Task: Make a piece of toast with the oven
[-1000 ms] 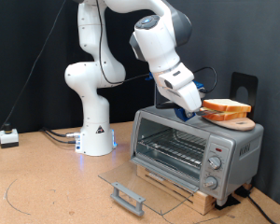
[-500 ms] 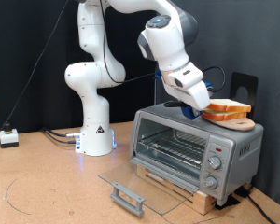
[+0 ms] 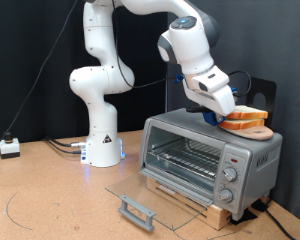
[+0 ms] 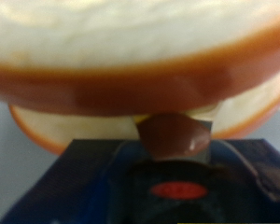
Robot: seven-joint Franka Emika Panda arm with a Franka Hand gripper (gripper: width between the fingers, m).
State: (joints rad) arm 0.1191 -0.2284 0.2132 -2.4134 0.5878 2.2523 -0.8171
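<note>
The silver oven (image 3: pixel 205 158) stands on a wooden base at the exterior view's right, with its glass door (image 3: pixel 150 192) folded down flat and the wire rack bare. Two slices of toast (image 3: pixel 250 113) lie stacked on a wooden board (image 3: pixel 255 128) on the oven's roof. My gripper (image 3: pixel 231 117) is at the toast's edge on the exterior view's left, touching or almost touching it. In the wrist view the toast (image 4: pixel 140 42) fills the frame, its brown crust right against one dark fingertip (image 4: pixel 175 136). The other finger is hidden.
The robot base (image 3: pixel 102 145) stands on the brown table at the exterior view's left of the oven. The door handle (image 3: pixel 137 210) juts out in front. A white box (image 3: pixel 8 147) and cables lie at the far left. A black stand (image 3: pixel 262 93) rises behind the oven.
My gripper has moved towards the exterior view's right across the oven's roof and has reached the toast's edge. The toast and board have not moved.
</note>
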